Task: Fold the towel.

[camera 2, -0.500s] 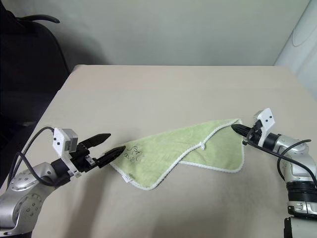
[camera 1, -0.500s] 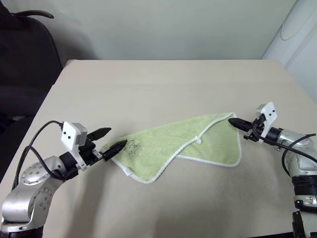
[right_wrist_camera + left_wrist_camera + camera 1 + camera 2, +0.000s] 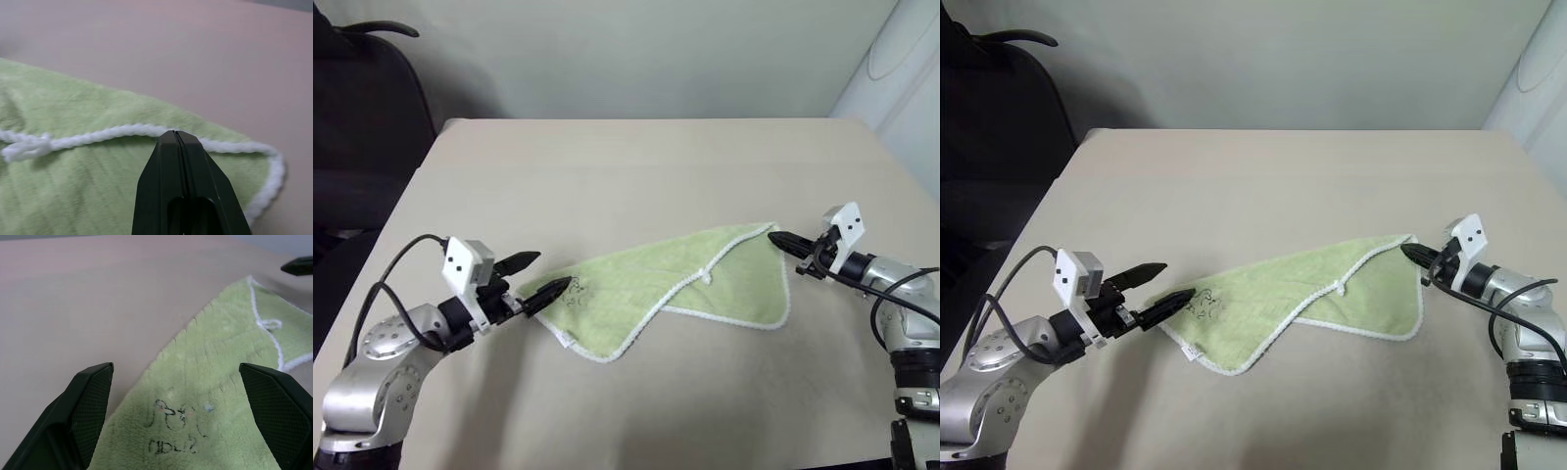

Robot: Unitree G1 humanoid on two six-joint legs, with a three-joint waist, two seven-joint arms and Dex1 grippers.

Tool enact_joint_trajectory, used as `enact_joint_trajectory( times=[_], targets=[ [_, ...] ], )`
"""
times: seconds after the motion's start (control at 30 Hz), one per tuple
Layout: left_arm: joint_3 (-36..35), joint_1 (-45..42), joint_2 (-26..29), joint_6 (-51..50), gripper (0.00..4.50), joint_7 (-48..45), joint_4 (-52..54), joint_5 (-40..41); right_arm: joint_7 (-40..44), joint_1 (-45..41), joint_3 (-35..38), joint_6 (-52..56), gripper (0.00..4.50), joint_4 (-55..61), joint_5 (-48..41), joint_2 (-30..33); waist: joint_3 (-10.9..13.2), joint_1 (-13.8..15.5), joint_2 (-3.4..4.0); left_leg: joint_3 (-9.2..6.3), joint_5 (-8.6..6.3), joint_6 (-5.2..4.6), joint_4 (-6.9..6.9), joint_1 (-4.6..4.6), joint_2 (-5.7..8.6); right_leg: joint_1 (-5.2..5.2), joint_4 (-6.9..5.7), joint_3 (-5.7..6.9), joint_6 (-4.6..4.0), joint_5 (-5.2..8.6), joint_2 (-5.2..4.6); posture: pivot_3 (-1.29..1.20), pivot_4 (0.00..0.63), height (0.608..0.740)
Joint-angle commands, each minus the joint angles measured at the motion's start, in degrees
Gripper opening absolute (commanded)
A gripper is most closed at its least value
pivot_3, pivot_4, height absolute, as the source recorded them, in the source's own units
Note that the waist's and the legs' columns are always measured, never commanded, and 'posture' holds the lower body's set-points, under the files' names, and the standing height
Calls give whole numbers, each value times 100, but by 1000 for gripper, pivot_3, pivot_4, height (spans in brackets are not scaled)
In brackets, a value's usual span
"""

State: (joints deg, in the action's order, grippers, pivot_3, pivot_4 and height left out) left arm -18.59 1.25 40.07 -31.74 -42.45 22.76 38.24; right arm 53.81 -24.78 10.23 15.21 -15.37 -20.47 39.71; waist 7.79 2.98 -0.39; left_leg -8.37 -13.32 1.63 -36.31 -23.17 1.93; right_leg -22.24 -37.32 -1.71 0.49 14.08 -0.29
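Observation:
The towel (image 3: 685, 279) lies mid-table, light green with white edging, one flap folded over slantwise. Its dark embroidered motif (image 3: 178, 426) sits near the left corner and a small white loop (image 3: 269, 324) on the folded edge. My left gripper (image 3: 554, 270) is open at that left corner; its fingers straddle the motif well above the cloth, with nothing between them. My right gripper (image 3: 773, 237) is shut, its tip (image 3: 175, 132) over the white edging at the towel's far right corner. I see no cloth pinched in it.
The beige table (image 3: 626, 166) stretches bare behind the towel, with its left edge close to my left arm. A dark chair (image 3: 362, 108) stands beyond the table's far left corner. A white object (image 3: 901, 69) stands at the far right.
My left gripper has edged slightly right, closer over the towel's left corner. The right gripper and the towel have hardly moved.

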Motion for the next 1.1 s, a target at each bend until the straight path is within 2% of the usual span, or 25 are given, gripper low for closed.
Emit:
enact_joint_trajectory(
  times=[0.03,0.57,0.87,1.1],
  targets=[
    [29,-116,-3,155,4455,-31,34,-79,34,-223,110,-203,0,-40,56,171,0,0,0,0,0,0,0,0,0,0,-1,0,-1,0,0,0,150,740],
    [143,94,-340,110,4455,302,379,-104,21,-351,0,-393,0,-295,197,65,-1,-4,0,1,-1,0,2,1,-1,-1,-4,1,-3,2,0,0,150,740],
    [387,-450,-348,164,4455,30,-181,-138,-184,229,273,85,0,627,-1,158,-1,5,0,0,0,0,-2,2,-1,3,-8,2,-4,2,0,0,150,740],
    [748,-823,-649,227,4455,89,-337,-271,-244,666,507,480,0,1226,-204,297,-3,-1,-3,3,-1,1,-6,1,-1,4,-5,1,-3,2,0,0,150,740]
  ],
)
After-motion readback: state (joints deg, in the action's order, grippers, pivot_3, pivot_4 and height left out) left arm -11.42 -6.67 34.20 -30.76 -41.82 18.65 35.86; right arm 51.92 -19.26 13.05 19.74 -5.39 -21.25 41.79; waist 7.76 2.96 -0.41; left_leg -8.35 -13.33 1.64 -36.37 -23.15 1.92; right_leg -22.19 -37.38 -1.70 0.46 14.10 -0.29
